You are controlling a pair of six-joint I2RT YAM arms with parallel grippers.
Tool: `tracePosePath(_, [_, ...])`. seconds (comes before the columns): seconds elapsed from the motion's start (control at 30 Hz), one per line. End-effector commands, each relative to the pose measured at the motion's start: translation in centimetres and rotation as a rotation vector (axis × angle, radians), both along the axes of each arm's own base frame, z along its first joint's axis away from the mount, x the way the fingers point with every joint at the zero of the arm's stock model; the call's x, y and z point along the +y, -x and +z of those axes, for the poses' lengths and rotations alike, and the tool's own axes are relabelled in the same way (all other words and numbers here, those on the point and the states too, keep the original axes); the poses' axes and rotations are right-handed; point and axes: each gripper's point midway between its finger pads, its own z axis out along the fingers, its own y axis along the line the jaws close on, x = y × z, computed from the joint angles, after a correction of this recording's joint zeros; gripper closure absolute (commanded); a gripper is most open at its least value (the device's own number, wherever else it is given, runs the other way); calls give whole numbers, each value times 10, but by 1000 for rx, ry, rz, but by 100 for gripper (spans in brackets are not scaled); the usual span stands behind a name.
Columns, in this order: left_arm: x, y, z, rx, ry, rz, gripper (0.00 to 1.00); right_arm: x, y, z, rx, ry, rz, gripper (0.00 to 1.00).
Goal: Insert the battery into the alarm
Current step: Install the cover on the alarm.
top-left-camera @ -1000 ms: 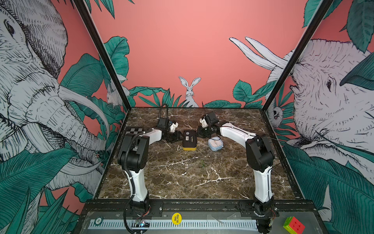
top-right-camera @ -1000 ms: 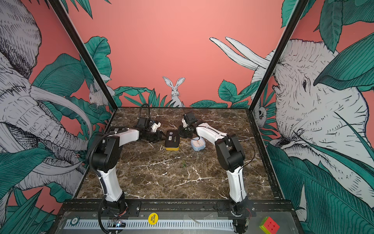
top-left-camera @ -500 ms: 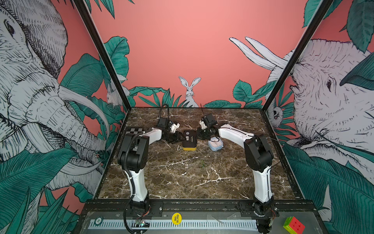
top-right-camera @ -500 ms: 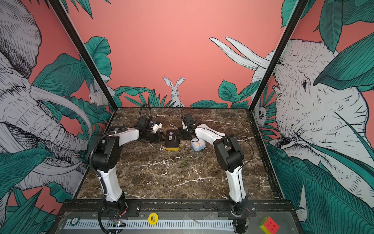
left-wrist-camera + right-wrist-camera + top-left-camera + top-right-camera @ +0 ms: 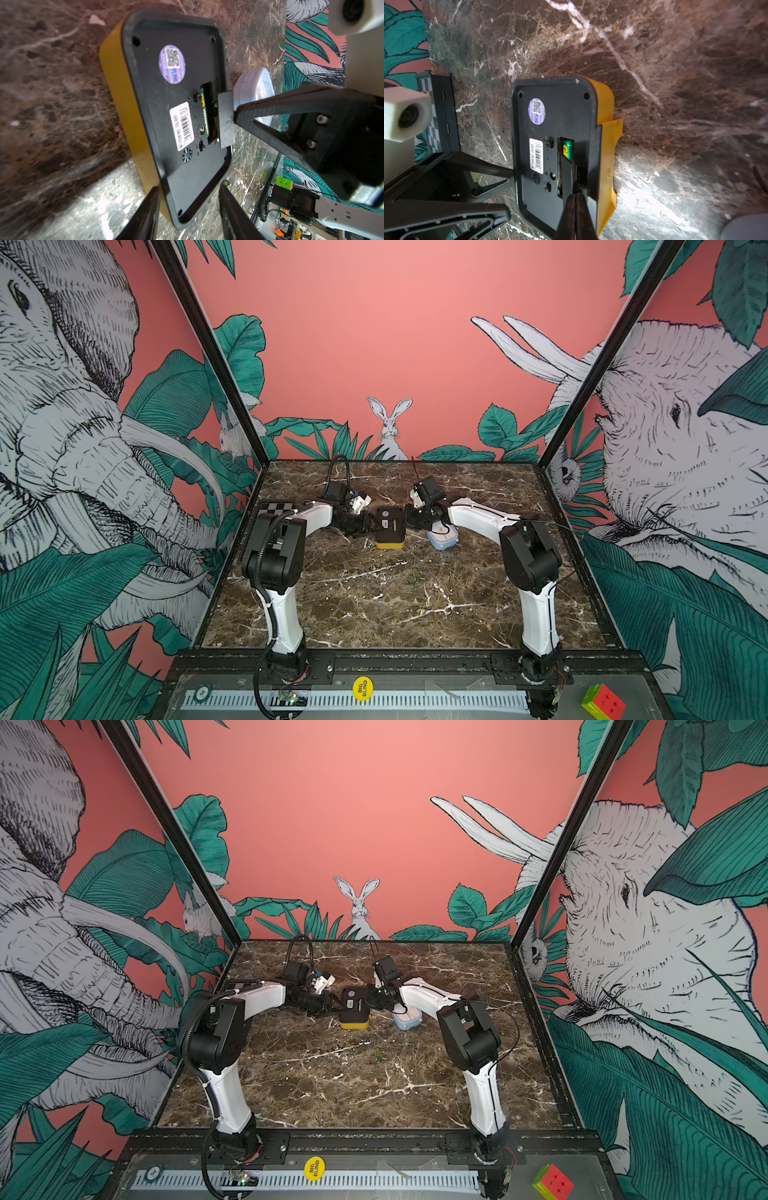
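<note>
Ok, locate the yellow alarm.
In both top views the yellow alarm lies back-up, far centre of the table, between the left tool and right tool, blue clock to its right.

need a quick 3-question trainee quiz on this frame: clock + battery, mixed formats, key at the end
1. True or false: the right hand is open.
2. The battery in the clock is: A red, B green, C blue.
3. Fill in: the clock lies with its black ___ facing up.
Key: 1 false, it is shut, at the battery cover; 2 B; 3 back.
</note>
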Motion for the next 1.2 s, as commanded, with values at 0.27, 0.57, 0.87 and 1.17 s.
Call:
tracePosePath(0.27, [-4, 4, 6, 2, -1, -33, 53, 5, -6, 13, -27, -46, 12, 100])
tracePosePath(0.57, [2, 0, 8, -35, -44, -10, 50, 2, -9, 10, -1, -46, 25, 100])
tracePosePath(0.87, [9, -6, 11, -70, -82, 19, 49, -1, -15, 6, 12, -36, 41, 100])
tracePosePath(1.17, [13, -8, 9, -66, -89, 32, 49, -1, -14, -3, 32, -23, 50, 100])
